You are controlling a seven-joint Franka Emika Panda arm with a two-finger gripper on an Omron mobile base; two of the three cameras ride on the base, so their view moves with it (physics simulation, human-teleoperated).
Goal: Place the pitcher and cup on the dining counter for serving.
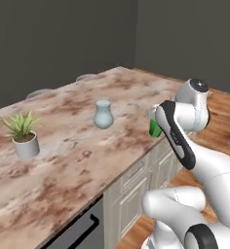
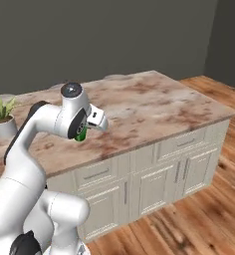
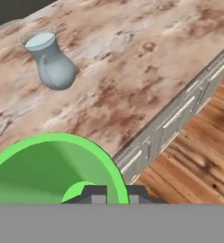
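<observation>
Hand [image 3: 113,192]: clamped on the rim of the cup, fingertips close together at the cup's wall; it hangs over the near long edge of the desk, at the end of the white arm [image 1: 185,141].
Cup [image 3: 52,171]: bright green, held in the hand, its open mouth facing the hand camera; in the left base view a green sliver shows beside the arm [image 1: 155,128], right at the desk's near edge. Whether its base touches the stone cannot be told.
Pitcher [image 1: 103,115]: pale blue-grey, upright on the desk, towards the middle of the slab, well apart from the cup.
Desk [image 2: 154,107]: long marbled reddish-brown and cream slab over cream drawers and cabinets.
Plant pot [image 1: 26,144]: small grey pot with a spiky green plant, standing apart from the pitcher along the slab.
Floor [image 2: 199,214]: wood planks beside the cabinets.
</observation>
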